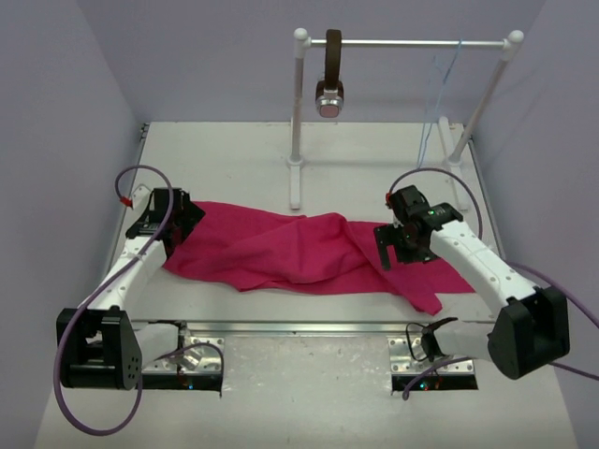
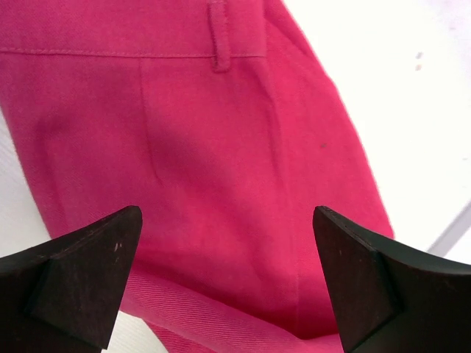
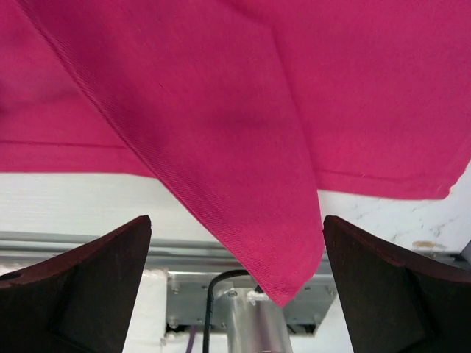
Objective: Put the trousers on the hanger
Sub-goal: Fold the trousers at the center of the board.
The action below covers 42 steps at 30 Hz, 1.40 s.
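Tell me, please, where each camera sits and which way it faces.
Top external: above and behind the robot, facing the table; shows left arm, right arm, trousers, rack.
Left wrist: looks down past the open left gripper at the waistband.
Right wrist: faces back towards the near edge past the open right gripper, over a trouser corner.
Shared: all three show the trousers.

The trousers are showing as matt, finely ribbed twill cloth. The left fingers are looking like dull black plastic. The surface is appearing smooth and white.
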Motion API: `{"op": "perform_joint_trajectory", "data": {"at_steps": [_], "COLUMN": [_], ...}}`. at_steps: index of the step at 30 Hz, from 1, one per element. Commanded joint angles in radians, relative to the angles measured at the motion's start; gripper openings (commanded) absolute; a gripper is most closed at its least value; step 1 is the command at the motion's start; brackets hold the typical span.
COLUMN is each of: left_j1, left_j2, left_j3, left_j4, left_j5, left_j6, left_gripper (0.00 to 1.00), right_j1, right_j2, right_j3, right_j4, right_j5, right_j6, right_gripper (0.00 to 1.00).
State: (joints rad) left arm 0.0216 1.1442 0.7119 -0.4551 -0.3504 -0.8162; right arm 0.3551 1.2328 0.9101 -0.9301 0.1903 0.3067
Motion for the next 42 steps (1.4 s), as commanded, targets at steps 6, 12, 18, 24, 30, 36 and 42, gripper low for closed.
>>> {"op": "perform_joint_trajectory", "data": {"at_steps": [6,12,18,24,30,36,42], "left_j1": [0.011,0.012,0.011,0.012,0.011,0.011,0.011], "left_j2": [-0.087,-0.075,-0.059,-0.055,-0.063,-0.064,-0.07], "left_j3": [-0.027,-0.036,-0.034,-0.037,-0.031,-0.023,-0.018], "left_j4": [0.099,0.111,0.119,0.122,0.119,0.117,0.111], "left_j5": [0.07,0.074,0.079,0.084,0.09,0.101,0.103], "left_j6": [0.027,0.052,0.075,0.081,0.084,0.084,0.086], "left_gripper": [1.0,1.0,1.0,1.0,1.0,1.0,1.0], "right_j1": [0.12,0.152,0.153,0.157,0.16,0.16,0.16], "right_j2": [0.076,0.232,0.289,0.193,0.055,0.002,-0.037], "right_j3": [-0.059,-0.062,-0.032,0.068,0.109,0.287,0.45], "right_j4": [0.105,0.128,0.085,-0.031,-0.107,-0.283,-0.444], "right_j5": [-0.03,0.008,0.132,0.074,0.022,-0.12,-0.281], "right_j6": [-0.067,-0.074,-0.027,-0.022,-0.12,-0.209,-0.295], "right_gripper": [0.99,0.71,0.06,0.0,0.0,0.0,0.0]}}
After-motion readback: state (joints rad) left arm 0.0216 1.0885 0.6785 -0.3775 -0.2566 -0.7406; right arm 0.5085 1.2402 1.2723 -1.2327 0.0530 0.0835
